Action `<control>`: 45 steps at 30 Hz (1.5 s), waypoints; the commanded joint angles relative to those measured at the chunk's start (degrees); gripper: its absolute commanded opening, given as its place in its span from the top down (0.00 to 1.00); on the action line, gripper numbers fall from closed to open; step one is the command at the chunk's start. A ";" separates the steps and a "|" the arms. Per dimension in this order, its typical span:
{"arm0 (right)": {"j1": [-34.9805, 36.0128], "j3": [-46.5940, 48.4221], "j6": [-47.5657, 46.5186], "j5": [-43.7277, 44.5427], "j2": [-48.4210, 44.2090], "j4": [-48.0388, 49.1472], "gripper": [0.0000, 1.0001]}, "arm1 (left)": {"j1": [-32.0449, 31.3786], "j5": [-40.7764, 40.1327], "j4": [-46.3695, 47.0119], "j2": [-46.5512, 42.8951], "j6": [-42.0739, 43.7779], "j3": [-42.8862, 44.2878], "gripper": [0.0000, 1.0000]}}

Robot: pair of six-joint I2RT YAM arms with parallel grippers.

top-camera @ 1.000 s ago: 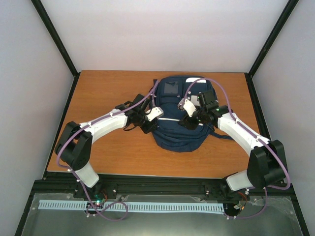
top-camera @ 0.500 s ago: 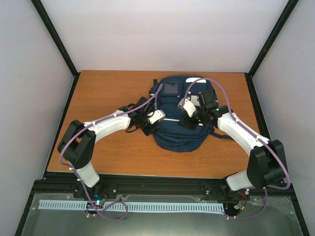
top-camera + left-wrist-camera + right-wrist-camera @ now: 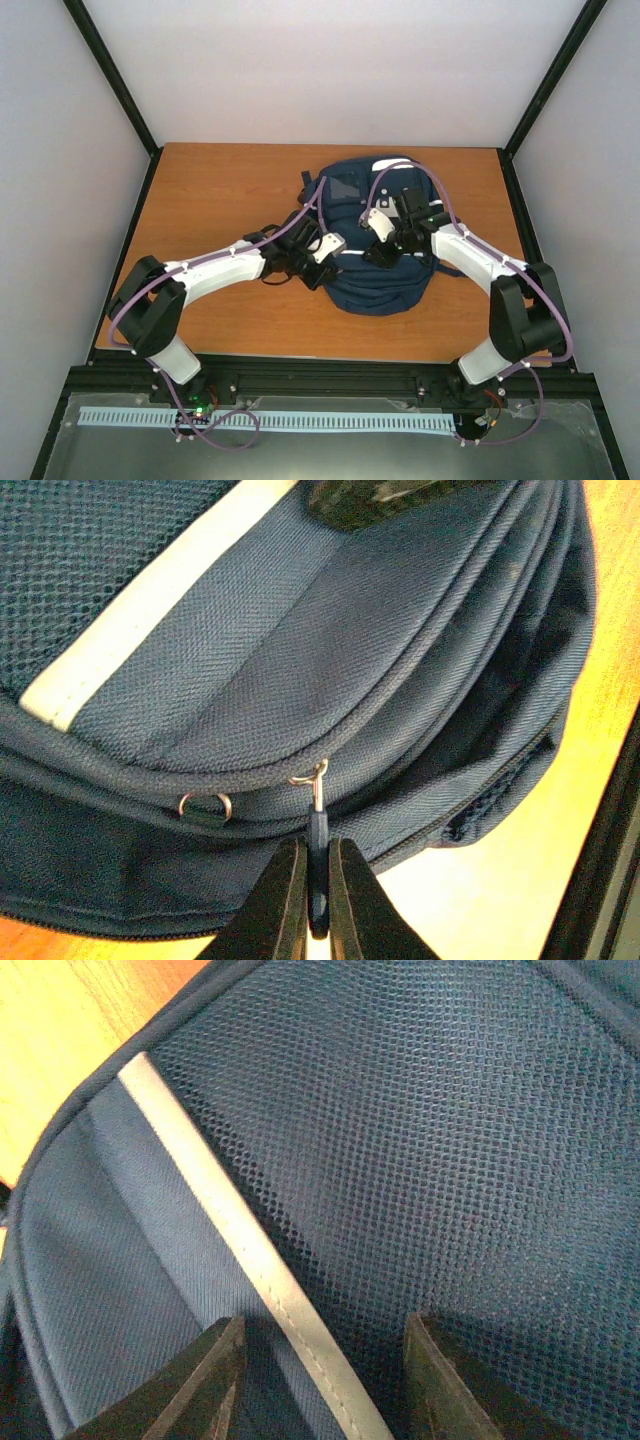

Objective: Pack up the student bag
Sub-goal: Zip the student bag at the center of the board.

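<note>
Left fingers just clamped shut on small dark zipper pull of large navy blue fabric backpack, lying mid wooden counter; right fingers half-spread over mesh panel, holding nothing; unzipping could likely start

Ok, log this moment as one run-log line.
student bag: lying on table | left gripper: shut on zipper pull | right gripper: open over mesh panel, nothing held
</note>
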 commanded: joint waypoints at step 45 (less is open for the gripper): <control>-13.36 -3.12 -3.82 12.44 -19.28 -20.82 0.43 | -12.63 0.45 16.37 9.16 -18.35 10.90 0.55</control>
